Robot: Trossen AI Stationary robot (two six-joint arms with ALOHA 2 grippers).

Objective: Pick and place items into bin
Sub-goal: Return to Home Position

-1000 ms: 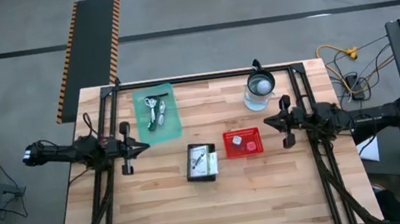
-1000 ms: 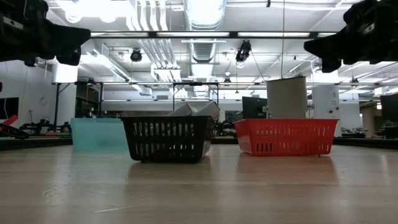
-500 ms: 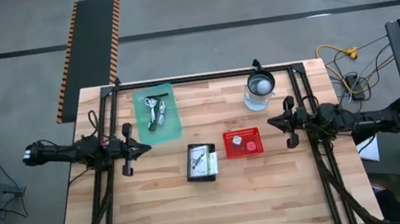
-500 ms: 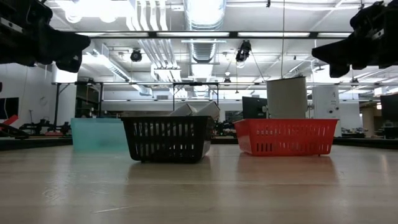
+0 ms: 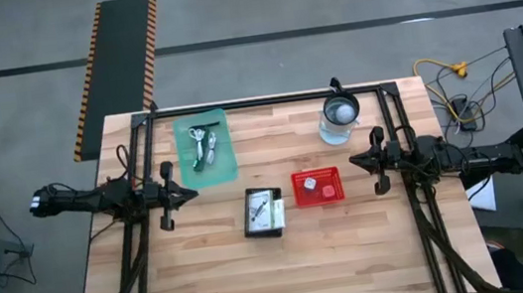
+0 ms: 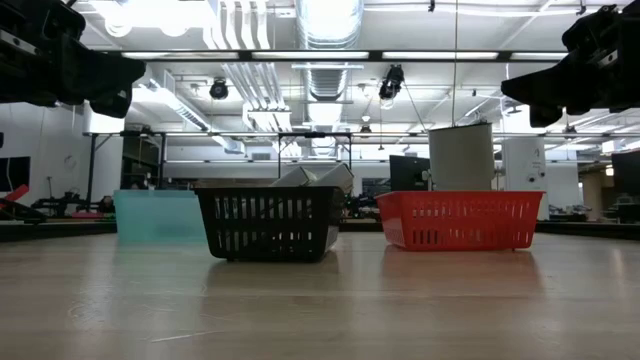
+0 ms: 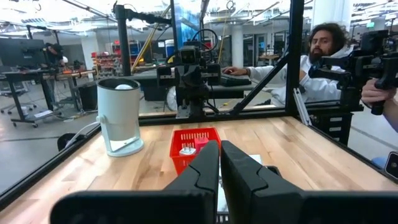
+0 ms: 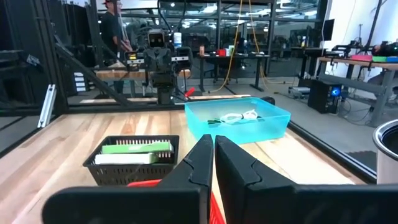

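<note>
White cards (image 5: 267, 209) sit stacked in the black bin (image 5: 247, 216), long axis along its longer side, print unreadable. Red bin (image 5: 300, 197) just beside it holds a pink blob (image 5: 328, 191), barely visible. Left gripper (image 5: 187, 192) and right gripper (image 5: 351, 160) hang either side of the black bin, both clenched on nothing, with bare tabletop (image 5: 258, 277) around.

Teal bin (image 5: 227, 163) contents (image 5: 203, 146) (pale tangle) too small to identify; red bin (image 5: 301, 199) likewise.
</note>
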